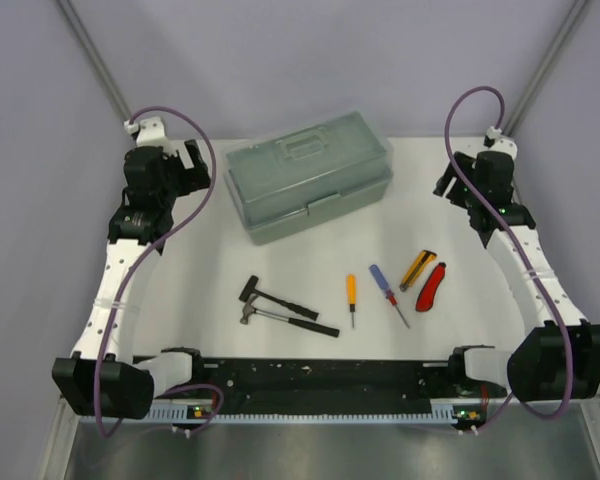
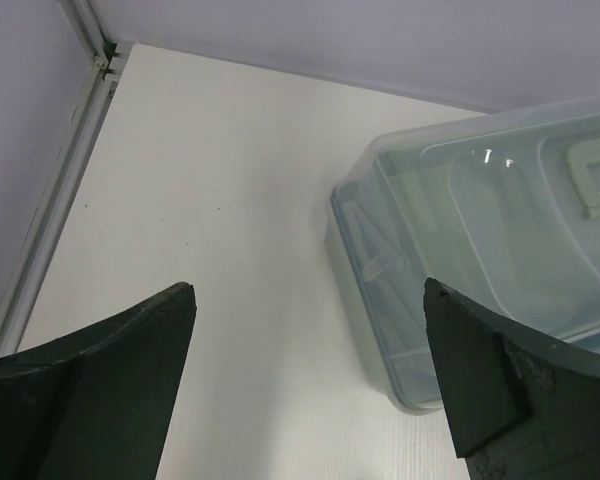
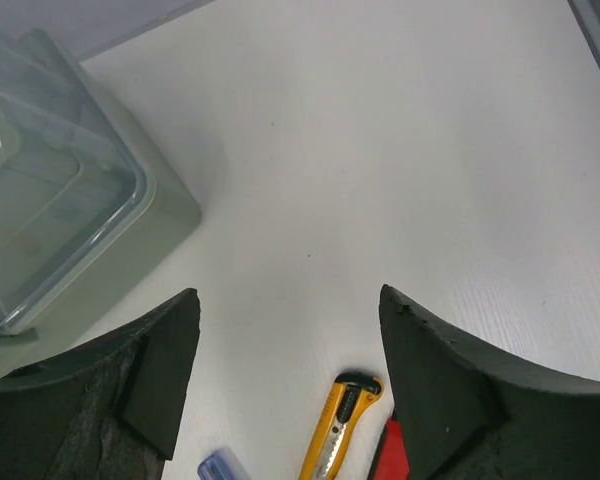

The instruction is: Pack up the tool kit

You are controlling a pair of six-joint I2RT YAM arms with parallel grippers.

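left hand (image 2: 310,292) at the shut toolbox's (image 1: 308,185) nine o'clock and right hand (image 3: 290,297) at its three both gape empty, tools (image 1: 351,294) on the bench (image 1: 205,275) at six.

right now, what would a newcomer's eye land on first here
The closed grey-green toolbox sits at the far middle of the white table, its translucent lid down. Nearer the arms, the tools lie loose in a row: two hammers, an orange screwdriver, a blue screwdriver, a yellow cutter and a red cutter. The left pincer and right pincer hang open and empty either side of the box.
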